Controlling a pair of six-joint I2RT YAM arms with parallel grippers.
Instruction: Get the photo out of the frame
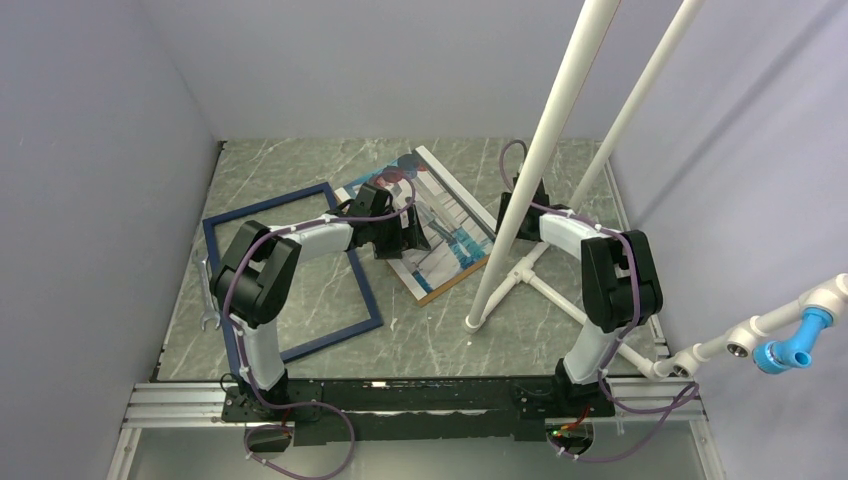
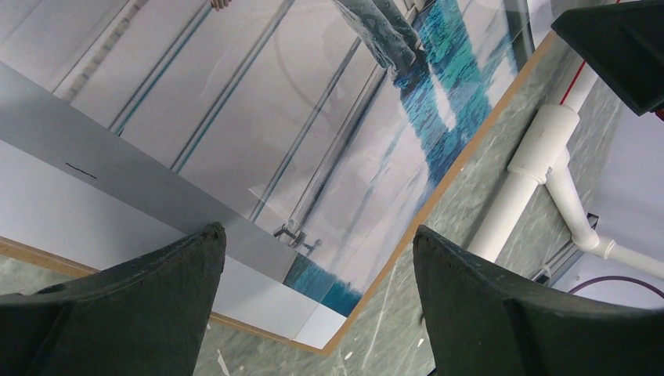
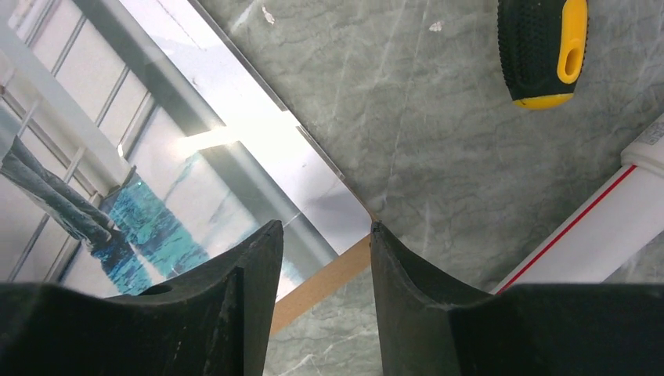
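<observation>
– The frame (image 1: 270,203): where does it lie?
– Flat on the grey marbled table (image 1: 300,170), toward nine o'clock from the table's middle. It is a thin navy rectangle with bare table showing through it.
– And the photo (image 1: 455,225)?
– Out of the frame, at two o'clock from it, near the table's middle. It rests on a brown backing board (image 3: 321,282) whose edge peeks out along one side. The print is pale grey-white and crossed by thin rail-like lines. It has a vivid teal-blue patch, a figure's grey-teal legs, and red and blue shapes at its twelve o'clock end. The surface is glossy and catches glare.
– What about the left gripper (image 2: 317,229)?
– It hangs over the photo's nine o'clock half with its jaws spread wide and nothing between them.
– And the right gripper (image 3: 325,225)?
– It is at the photo's three o'clock edge, just above a corner. The jaws are partly apart, and the corner of print and board shows through the gap. I see nothing pinched.
– Anything smaller?
– A black-and-yellow screwdriver handle (image 3: 540,51) lies on the table at one o'clock from that corner in the right wrist view. A small silver wrench-like tool (image 1: 208,300) sits by the frame's nine o'clock rail.
</observation>
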